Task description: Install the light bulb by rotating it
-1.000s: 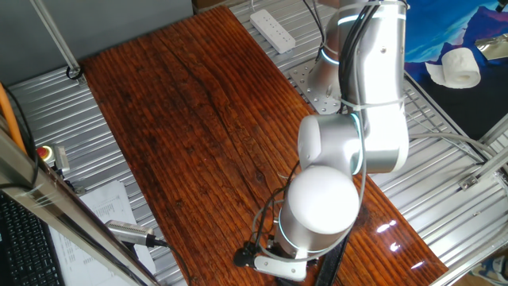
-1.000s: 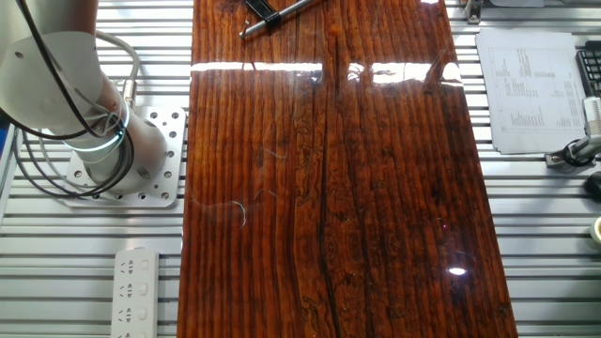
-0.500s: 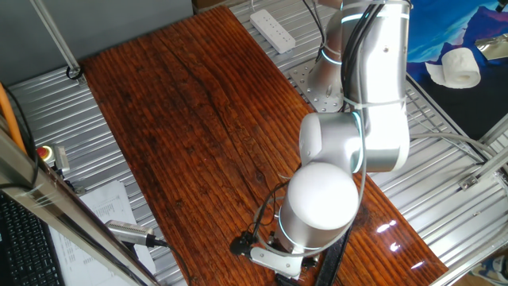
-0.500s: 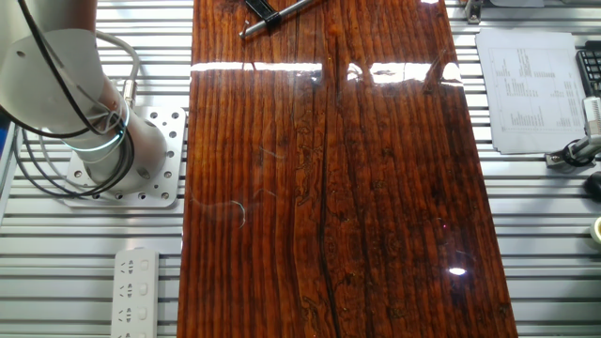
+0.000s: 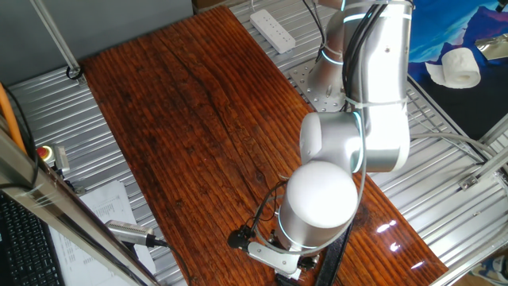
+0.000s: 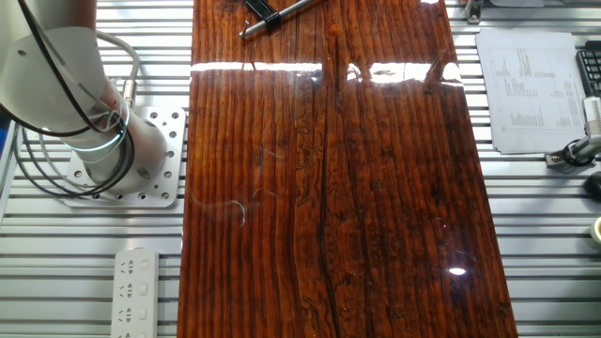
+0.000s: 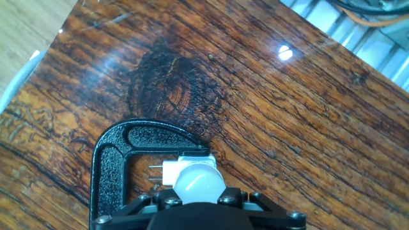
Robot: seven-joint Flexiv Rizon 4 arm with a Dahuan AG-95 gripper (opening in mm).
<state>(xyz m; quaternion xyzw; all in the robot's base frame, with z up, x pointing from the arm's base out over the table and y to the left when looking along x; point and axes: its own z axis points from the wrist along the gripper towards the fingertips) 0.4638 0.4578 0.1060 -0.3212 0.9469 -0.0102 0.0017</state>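
The gripper (image 7: 198,203) is hanging over the light bulb (image 7: 199,182), fingers hidden, grip unclear; the black clamp (image 7: 121,167) at nine o'clock is steadying the white socket (image 7: 176,169) for twisting.

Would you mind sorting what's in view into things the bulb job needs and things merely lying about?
Job: light bulb; white socket; black clamp; end effector.
Lying about: power strip; printed sheet; metal cylinder with a black cable; white roll.

Silver-grey arm (image 5: 373,95) with round white joint caps, glowing cyan rings, black cables.
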